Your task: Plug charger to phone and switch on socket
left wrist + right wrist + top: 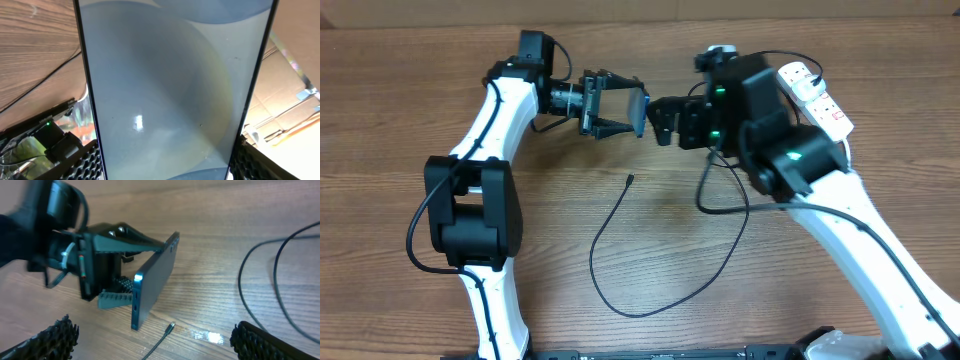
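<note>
Right wrist view gives me the clearest read: the phone (152, 282) is clamped by its long edges in the left fingers (117, 299) and held on edge over the desk (225, 240), with a narrow end turned toward my right arm. Its lower corner is clear of the wood. The left wrist view is almost filled by the pale blue screen, which fits a firm hold.

The right fingers (55, 335) are spread wide with nothing between them. They sit low at the frame's edges, facing the phone.

The charger (610, 290) lies loose on the desk in a long loop. Its connector tip (171, 326) rests on the wood below the phone's lower end and is not in the phone. The cable's other end runs under my right arm and on to the socket.

The socket (817, 92) sits at the far right of the desk, well apart from both sets of fingers. Its switch is too small for me to read.

As I judge it, only the phone pickup is done. Left to do are passing the phone to the right fingers, picking up the tip with the left, seating it in the phone's end, and then pressing the socket switch.
</note>
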Controlling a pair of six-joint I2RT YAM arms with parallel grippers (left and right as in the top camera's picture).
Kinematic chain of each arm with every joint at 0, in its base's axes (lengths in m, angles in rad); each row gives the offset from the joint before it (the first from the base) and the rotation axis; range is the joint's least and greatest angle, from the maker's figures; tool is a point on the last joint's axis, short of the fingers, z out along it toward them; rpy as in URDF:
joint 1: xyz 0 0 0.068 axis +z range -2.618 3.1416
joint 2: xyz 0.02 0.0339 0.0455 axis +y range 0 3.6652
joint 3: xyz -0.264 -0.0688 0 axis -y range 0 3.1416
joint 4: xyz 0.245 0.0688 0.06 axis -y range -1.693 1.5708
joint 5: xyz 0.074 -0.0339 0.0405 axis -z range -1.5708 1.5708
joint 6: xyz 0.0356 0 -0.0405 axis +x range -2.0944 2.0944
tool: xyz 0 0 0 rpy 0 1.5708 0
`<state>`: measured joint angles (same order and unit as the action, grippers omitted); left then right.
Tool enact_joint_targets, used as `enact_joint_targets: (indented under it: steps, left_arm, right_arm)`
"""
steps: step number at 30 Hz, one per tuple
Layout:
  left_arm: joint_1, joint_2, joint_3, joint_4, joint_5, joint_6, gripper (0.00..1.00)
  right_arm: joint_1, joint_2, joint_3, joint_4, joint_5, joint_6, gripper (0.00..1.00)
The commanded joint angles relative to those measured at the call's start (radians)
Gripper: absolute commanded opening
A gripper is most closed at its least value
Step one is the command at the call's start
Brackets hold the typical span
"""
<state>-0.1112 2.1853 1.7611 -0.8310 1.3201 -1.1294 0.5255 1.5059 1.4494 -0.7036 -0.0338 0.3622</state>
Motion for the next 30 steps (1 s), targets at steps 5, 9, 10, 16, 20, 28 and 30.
enact_joint_targets:
  steps: [5,9,10,16,20,28,30]
  left_arm:
    - [-0.045,0.002,0.029,0.039,0.007,-0.076,0.65]
    - [-0.053,0.002,0.029,0.050,0.000,-0.116,0.66]
    - [-0.054,0.002,0.029,0.051,0.000,-0.130,0.66]
    - [-0.062,0.002,0.029,0.051,-0.004,-0.143,0.66]
    - [-0.075,0.002,0.029,0.062,-0.035,-0.140,0.66]
    - [-0.092,0.002,0.029,0.105,-0.080,-0.144,0.66]
    - [-0.092,0.002,0.029,0.106,-0.082,-0.153,0.66]
  right_arm:
    - [0.064,0.080,0.016,0.041,0.195,0.163,1.00]
    - [0.064,0.085,0.014,0.040,0.195,0.173,0.96]
    - [0.064,0.091,0.011,0.040,0.202,0.186,0.94]
    - [0.064,0.170,0.008,0.049,0.264,0.195,0.92]
    - [0.064,0.195,0.008,0.055,0.273,0.195,0.88]
    - [0.064,0.208,0.008,0.047,0.268,0.195,0.72]
    - [0.064,0.208,0.008,0.045,0.269,0.195,0.71]
